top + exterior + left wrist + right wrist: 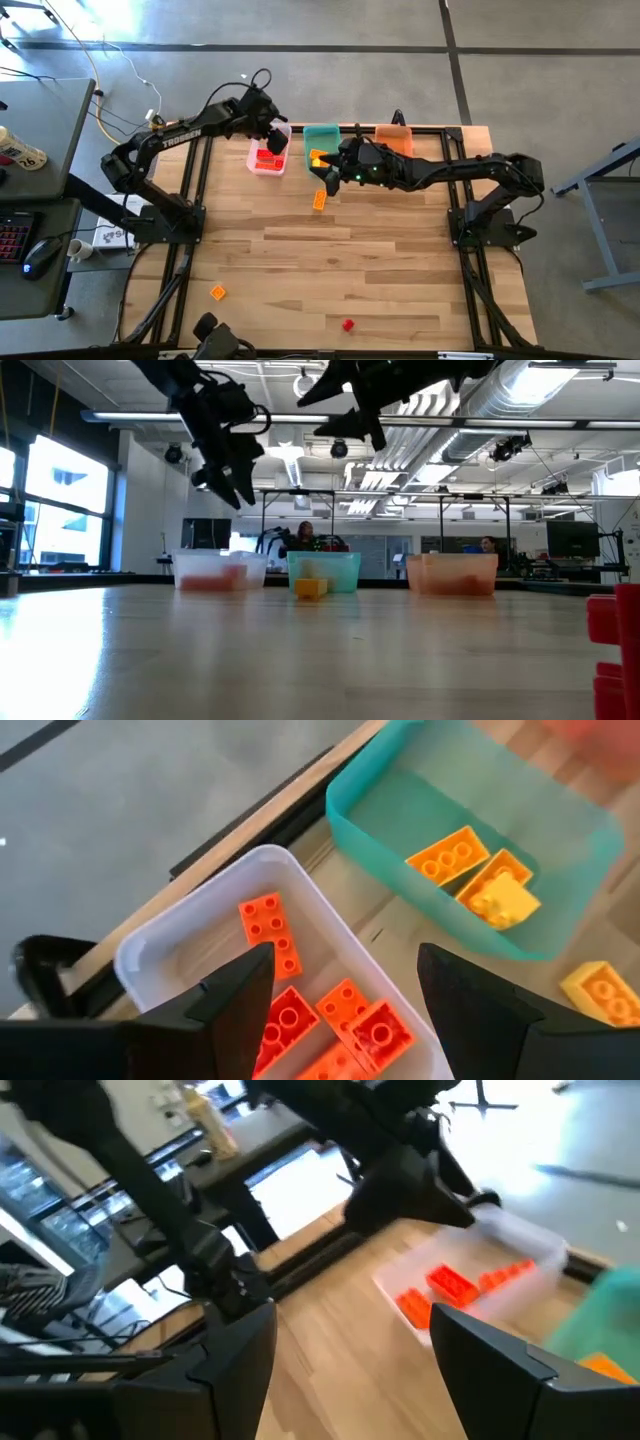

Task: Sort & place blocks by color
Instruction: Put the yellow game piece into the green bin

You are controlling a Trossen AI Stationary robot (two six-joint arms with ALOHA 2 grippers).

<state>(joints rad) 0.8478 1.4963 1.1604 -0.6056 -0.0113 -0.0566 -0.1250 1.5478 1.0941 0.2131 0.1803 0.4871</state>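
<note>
My left gripper (345, 988) hangs open and empty above the clear bin (268, 158). Several orange-red blocks (345, 1020) lie on that bin's floor. To its right stands the teal bin (560, 840) with yellow-orange blocks (480, 875) inside. My right gripper (338, 160) hovers open and empty by the teal bin's near right side, pointing toward the table's left. In the right wrist view its fingers (240, 1350) frame mostly bare table. One yellow-orange block (320, 199) lies on the table in front of the teal bin.
An orange bin (394, 140) stands right of the teal one, along the far edge. An orange block (218, 292) and a red block (347, 324) lie loose near the front edge. The middle of the wooden table (330, 255) is bare.
</note>
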